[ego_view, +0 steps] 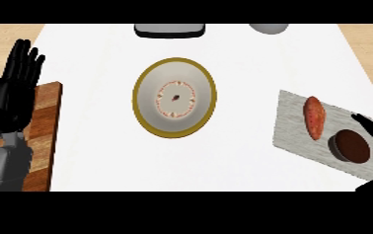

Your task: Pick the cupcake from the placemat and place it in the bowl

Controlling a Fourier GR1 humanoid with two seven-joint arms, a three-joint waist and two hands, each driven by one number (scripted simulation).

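Over on the right side of the counter (pixel 241 169) I've got the grey placemat (pixel 291 129), sitting at a bit of an angle, and the cupcake (pixel 350 146) is on its near right corner, dark brown top facing up at me. Just beside it on the same mat there's a sweet potato (pixel 314 117), reddish-orange and lying lengthwise, close to the cupcake but I can't tell if they actually touch. My right hand (pixel 363 121) barely pokes in at the right edge above and below the cupcake, only two bits of black show, so I honestly cannot tell how its fingers are set or whether they're touching anything. The bowl (pixel 175 97) is in the middle of the counter, well apart from the placemat, gold rim, pale inside with a ring of reddish pattern and a small dark mark at the centre. Nothing sits on the white stretch between the mat and the bowl. My left hand (pixel 18 87) is way over at the left edge, fingers straight and spread, pointing up the view, holding nothing, just resting above a wooden cutting board (pixel 42 134) that runs along that side. At the far edge of the counter there's a grey tray-like thing with a dark rim (pixel 169 30) right behind the bowl, and a pale rounded object (pixel 269 28) further right, both cut off at the top so I can't say what they are.
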